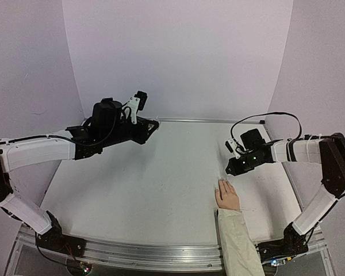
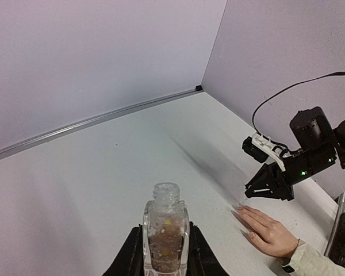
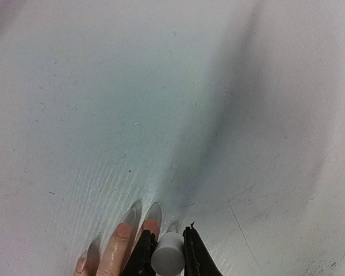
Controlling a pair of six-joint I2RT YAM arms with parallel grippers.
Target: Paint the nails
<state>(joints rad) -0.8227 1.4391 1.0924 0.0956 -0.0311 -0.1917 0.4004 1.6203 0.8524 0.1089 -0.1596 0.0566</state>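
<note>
- Grips the uncapped bottle (image 2: 166,215) upright in the closed left hand (image 2: 165,241), neck up, likely to avoid spilling and to leave the mouth free for a dip.
- Parks that bottle in the air just left of the surface's middle, toward the back, well apart from the work, probably to stay out of the way.
- Pinches the white cap (image 3: 168,260) in the closed right hand (image 3: 167,247), presumably as the brush handle; cannot see any bristles.
- Brings that cap low, just beside the tips of the pale fingers (image 3: 118,247), within reach of a short stroke; cannot tell whether touching.
- Finds the nails (image 3: 123,231) at those fingertips, lying flat on the surface near the right front, with the cream sleeve (image 1: 236,241) trailing to the near edge; probably laid flat to present the nails upward.
- Shows a pinkish tint on two nails; cannot tell polish from skin tone.
</note>
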